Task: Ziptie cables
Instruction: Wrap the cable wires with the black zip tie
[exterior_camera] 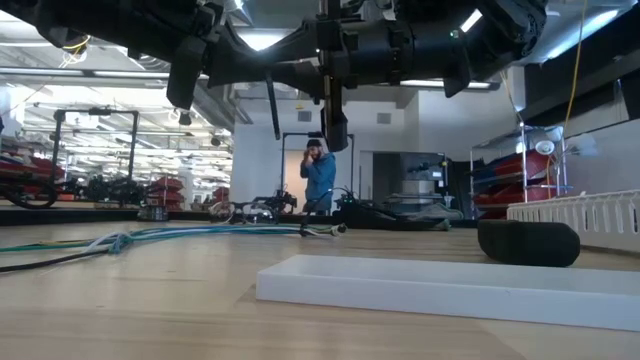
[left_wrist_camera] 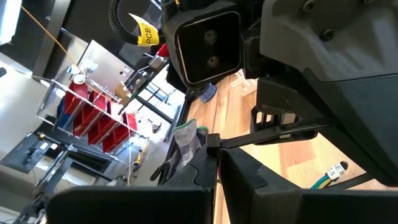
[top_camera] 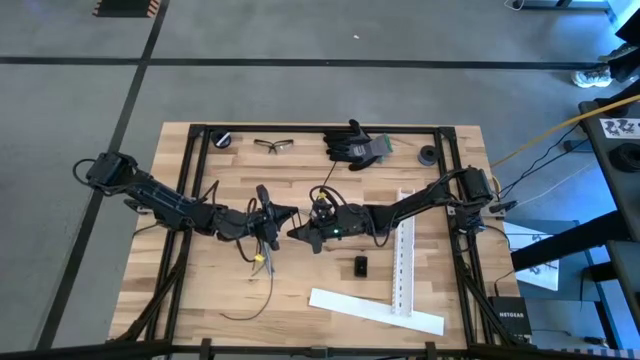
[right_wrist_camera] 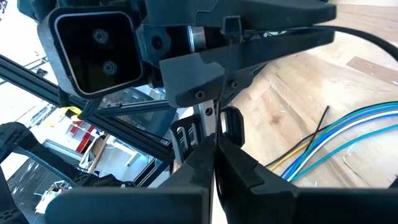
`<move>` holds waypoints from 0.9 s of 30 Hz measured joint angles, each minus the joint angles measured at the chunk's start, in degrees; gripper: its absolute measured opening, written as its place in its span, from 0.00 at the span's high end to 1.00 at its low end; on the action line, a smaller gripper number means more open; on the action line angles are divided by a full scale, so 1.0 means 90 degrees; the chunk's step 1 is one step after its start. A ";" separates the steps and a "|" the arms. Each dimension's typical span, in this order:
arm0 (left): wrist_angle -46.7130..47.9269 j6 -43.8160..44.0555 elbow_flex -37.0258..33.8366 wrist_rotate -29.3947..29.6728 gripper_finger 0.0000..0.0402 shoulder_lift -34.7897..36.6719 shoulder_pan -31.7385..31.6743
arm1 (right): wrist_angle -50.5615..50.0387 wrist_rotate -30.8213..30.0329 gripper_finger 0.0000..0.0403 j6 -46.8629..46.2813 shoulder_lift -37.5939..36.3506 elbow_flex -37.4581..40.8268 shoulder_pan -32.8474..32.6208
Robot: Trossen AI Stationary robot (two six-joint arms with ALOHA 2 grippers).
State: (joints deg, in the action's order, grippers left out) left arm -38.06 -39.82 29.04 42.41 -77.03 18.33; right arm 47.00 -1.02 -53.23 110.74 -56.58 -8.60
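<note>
The cables, a few thin limp wires in pale blue, grey and greenish yellow, lay on the pale wooden table just below the spot where the two arms met, trailing toward the front edge. The low view showed them flat on the boards, bunched at one point. The right wrist view caught their blue, white and yellow strands fanned over the wood with a thin stiff black ziptie lying across them.

The left gripper hung above the middle of the table, its fingers pressed together. The right gripper faced it tip to tip, fingers likewise closed; whether either pinched a ziptie could not be told.

Two flat white strips, one perforated, formed an L near the right front. A small black block sat beside them. Black gloves and clear safety glasses lay along the far edge.

A person stood in the room beyond.
</note>
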 joint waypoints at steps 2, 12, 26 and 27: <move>0.0001 0.0022 0.0000 0.0000 1.00 0.0000 0.0000 | -0.0002 -0.0064 1.00 0.0014 0.0000 0.0000 0.0000; -0.0002 0.0068 0.0000 0.0000 1.00 0.0000 0.0000 | -0.0002 -0.0419 1.00 0.0062 0.0000 0.0000 0.0000; 0.0016 0.0008 0.0000 -0.0292 1.00 -0.0065 0.0015 | 0.0386 -0.0599 1.00 0.0031 0.0010 0.0000 0.0041; -0.0011 -0.0060 0.0002 -0.0273 1.00 -0.0097 0.0025 | 0.0383 -0.0598 1.00 -0.0026 0.0010 0.0000 0.0040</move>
State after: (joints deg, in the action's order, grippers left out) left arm -38.16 -40.36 29.06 39.96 -77.91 18.55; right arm 50.45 -6.40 -53.47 110.83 -56.58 -8.24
